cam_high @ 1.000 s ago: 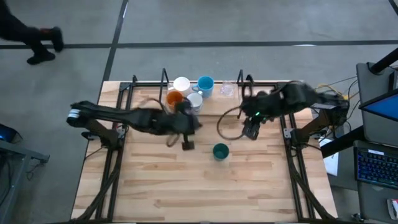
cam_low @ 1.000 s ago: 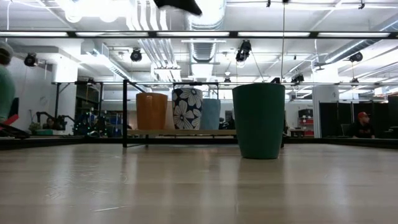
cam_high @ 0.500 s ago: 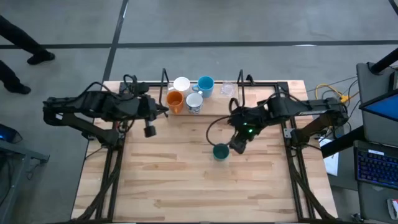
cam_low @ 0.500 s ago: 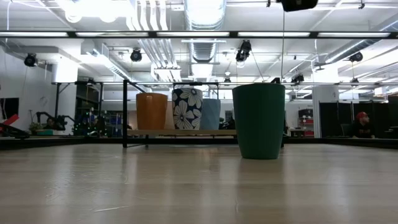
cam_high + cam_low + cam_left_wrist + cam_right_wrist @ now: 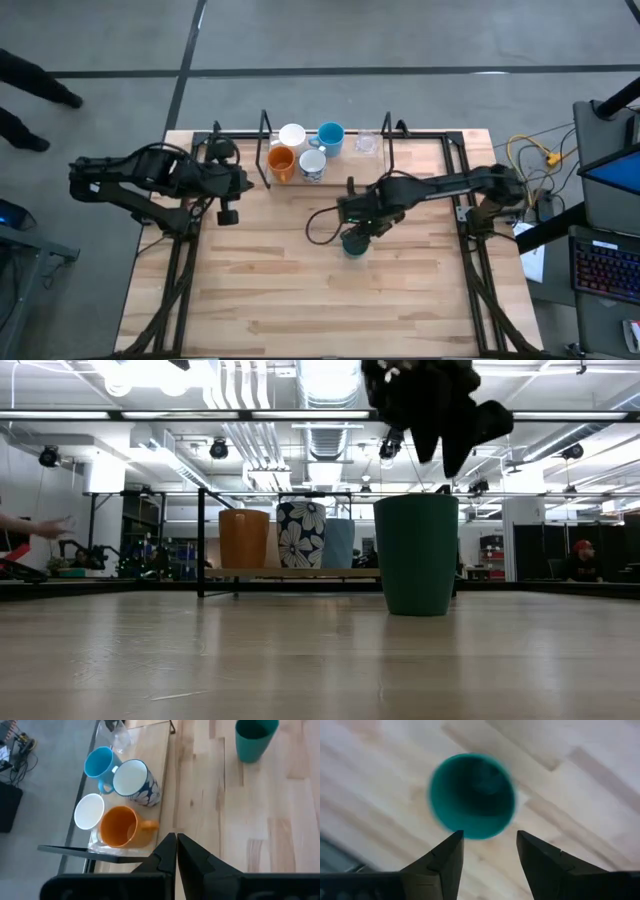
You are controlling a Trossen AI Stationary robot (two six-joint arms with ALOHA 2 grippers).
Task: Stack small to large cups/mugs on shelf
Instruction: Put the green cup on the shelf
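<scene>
Above the teal cup (image 5: 353,244), the right end effector (image 5: 360,228) hangs released, partly hiding its rim.

The surface (image 5: 300,290) is pale wood in jointed planks, smooth with a soft sheen; the shelf (image 5: 150,750) is a like wood plank in a thin black metal frame. The teal cup (image 5: 416,555) looks matt, the orange mug (image 5: 120,827) and blue mug (image 5: 98,761) glossy, the glass (image 5: 365,143) clear
</scene>
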